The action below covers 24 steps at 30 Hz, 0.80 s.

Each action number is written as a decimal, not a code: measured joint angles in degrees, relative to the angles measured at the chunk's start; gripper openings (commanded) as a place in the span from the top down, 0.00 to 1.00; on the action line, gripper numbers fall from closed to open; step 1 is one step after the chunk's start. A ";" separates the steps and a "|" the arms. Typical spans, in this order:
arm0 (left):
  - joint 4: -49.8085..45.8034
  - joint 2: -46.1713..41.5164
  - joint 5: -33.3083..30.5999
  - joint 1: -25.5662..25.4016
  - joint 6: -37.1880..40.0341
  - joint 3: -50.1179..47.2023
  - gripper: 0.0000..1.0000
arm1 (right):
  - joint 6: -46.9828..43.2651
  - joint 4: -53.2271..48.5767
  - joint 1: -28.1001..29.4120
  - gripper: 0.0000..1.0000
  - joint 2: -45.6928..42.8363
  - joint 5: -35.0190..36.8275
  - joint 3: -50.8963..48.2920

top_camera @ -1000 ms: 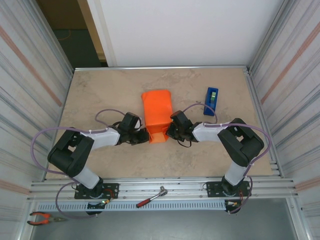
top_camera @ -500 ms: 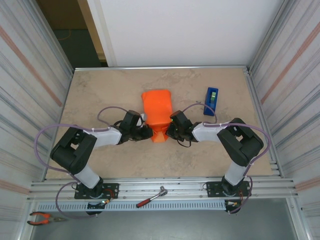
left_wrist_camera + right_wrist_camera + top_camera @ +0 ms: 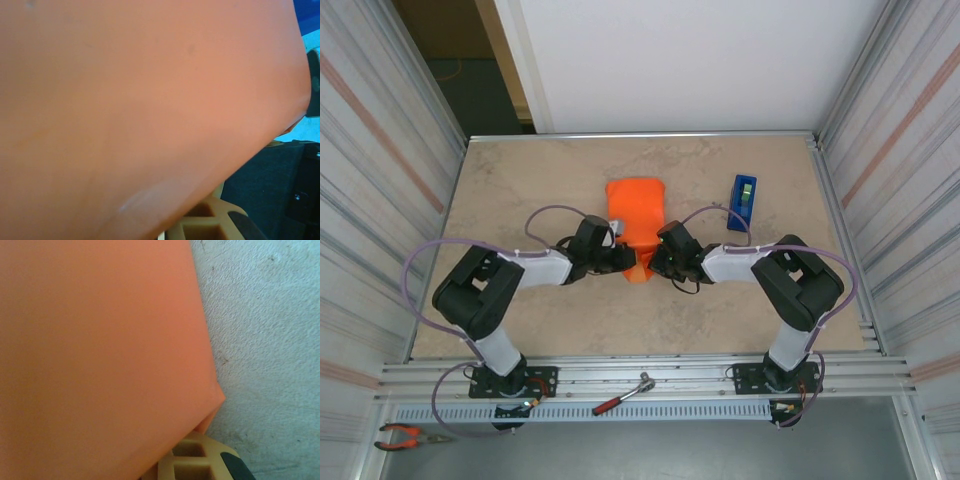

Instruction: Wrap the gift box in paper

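now the left claw [image 3: 623,260] and right claw [image 3: 653,262] face each other, both clamped on the near end of the orange paper [image 3: 634,210], mid tabletop [image 3: 520,190].

You're in what looks like a robot lab or workshop cell: ribbed metal panels [image 3: 380,150] wall in both sides of the fingers [image 3: 192,462], aluminium rails [image 3: 650,372] run behind them, and 2 hand tools, a ratchet wrench [image 3: 623,393] and pliers [image 3: 405,435], lie back there.

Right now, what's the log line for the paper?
paper: folded over | left gripper: shut, at its near end | right gripper: shut, same end
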 measured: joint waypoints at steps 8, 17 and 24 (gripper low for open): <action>0.96 2.05 -1.01 -0.94 1.33 0.57 0.85 | 0.20 0.00 0.15 1.00 0.00 0.31 -0.02; -4.11 -14.80 -2.05 -0.92 3.91 -1.99 0.82 | 0.20 -0.02 0.35 1.00 -0.02 0.66 -0.02; -8.50 -25.64 -7.43 0.42 2.45 -12.09 0.99 | 0.20 -0.02 0.37 1.00 -0.02 0.68 -0.02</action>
